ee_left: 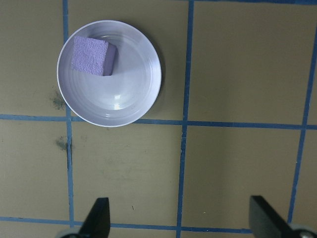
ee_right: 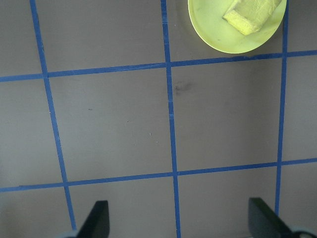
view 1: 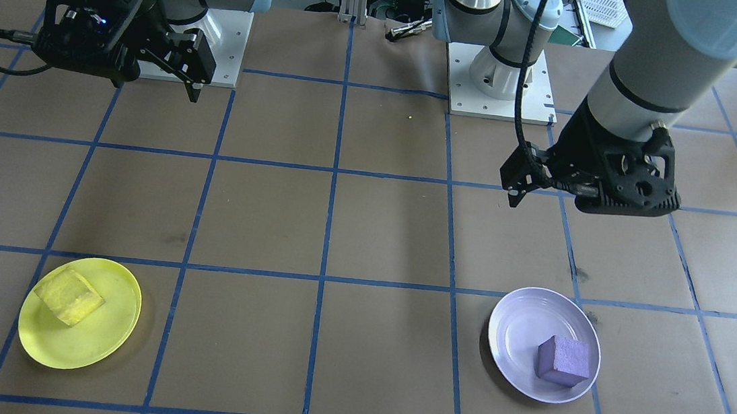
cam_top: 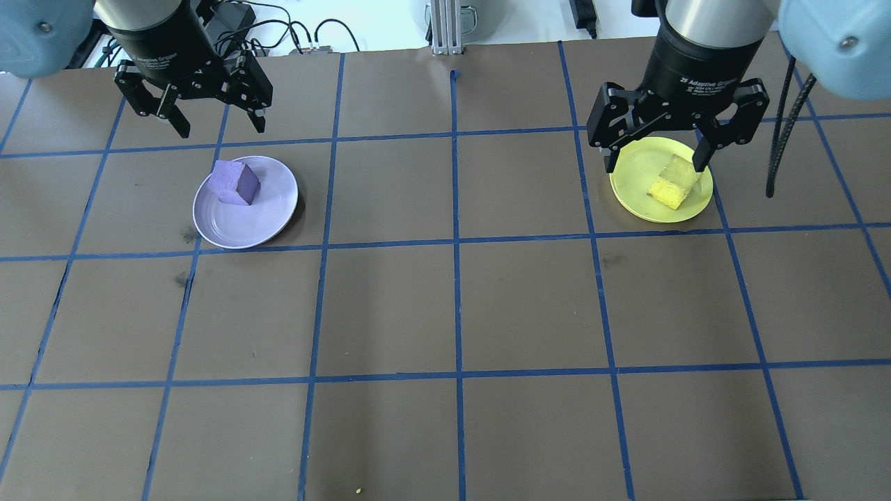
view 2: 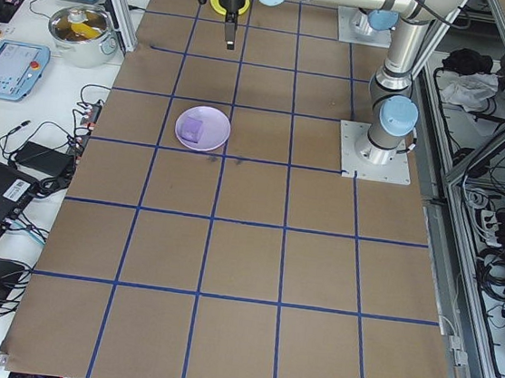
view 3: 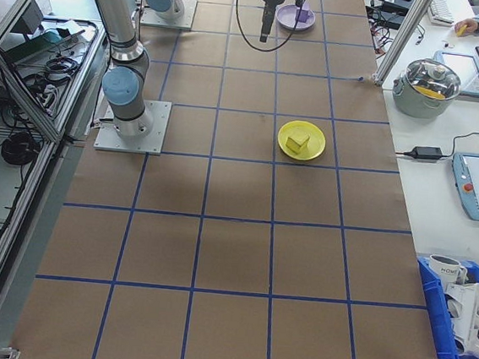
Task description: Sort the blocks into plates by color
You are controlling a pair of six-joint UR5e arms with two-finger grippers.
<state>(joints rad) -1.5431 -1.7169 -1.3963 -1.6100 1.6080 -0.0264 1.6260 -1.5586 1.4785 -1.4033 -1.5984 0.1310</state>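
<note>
Blocks sit in plates of their own color, one in each. On the robot's left, the purple block [cam_top: 235,182] is a small cube with a rough, dull skin. It lies near the far rim of the lavender plate [cam_top: 268,217], which is round, shallow and shiny. On the right, the yellow block [cam_top: 672,184] looks rough and spongy too. It rests tilted in the yellow plate [cam_top: 637,188], close to one rim.

Both plates lie on the table [cam_top: 452,313], which is covered in flat brown paper with blue tape lines making squares.

The left gripper [cam_top: 202,111] hangs in the air near the lavender plate. Its black fingers are spread wide and grip nothing. The right gripper [cam_top: 658,149] hangs near the yellow plate, fingers also spread wide, with nothing between them.

The left wrist view looks straight down and shows rings in the lavender plate's floor and a bright glint. The front view shows the yellow block's rough-looking top. The side views show benches beside the table, with a pot [view 3: 429,86] that the other views miss.
</note>
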